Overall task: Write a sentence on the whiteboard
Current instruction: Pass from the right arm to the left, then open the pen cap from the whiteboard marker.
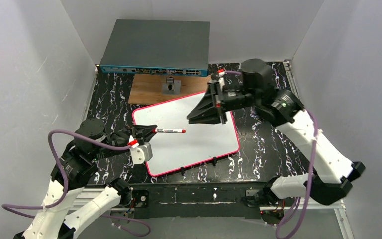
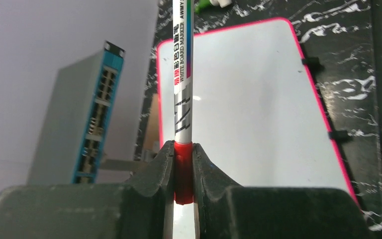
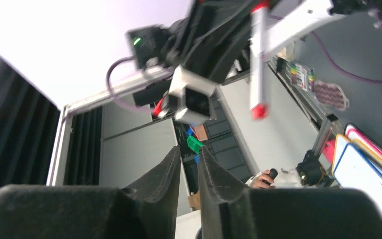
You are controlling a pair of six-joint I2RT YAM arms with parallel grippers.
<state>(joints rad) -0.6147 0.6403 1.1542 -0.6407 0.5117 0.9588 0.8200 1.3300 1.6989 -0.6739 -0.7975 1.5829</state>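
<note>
The whiteboard [image 1: 194, 144] [image 2: 258, 99] lies slanted on the black marbled table, white with a pink-red rim. No sentence shows on its face. My left gripper [image 1: 151, 130] [image 2: 183, 149] is shut on the red end of a white marker [image 1: 170, 131] [image 2: 183, 74]. The marker sticks out to the right, level above the board. Its far end is red and also shows in the right wrist view as the marker [image 3: 257, 59]. My right gripper [image 1: 189, 118] [image 3: 189, 152] hovers over the board's far right part, pointing left. It is slightly open and empty, a short way from the marker's free end.
A grey network switch [image 1: 154, 47] [image 2: 97, 119] with a blue port face stands at the back. A brown wooden board [image 1: 151, 90] with a small metal fitting [image 1: 170, 85] lies between it and the whiteboard. White walls close in the left, back and right sides.
</note>
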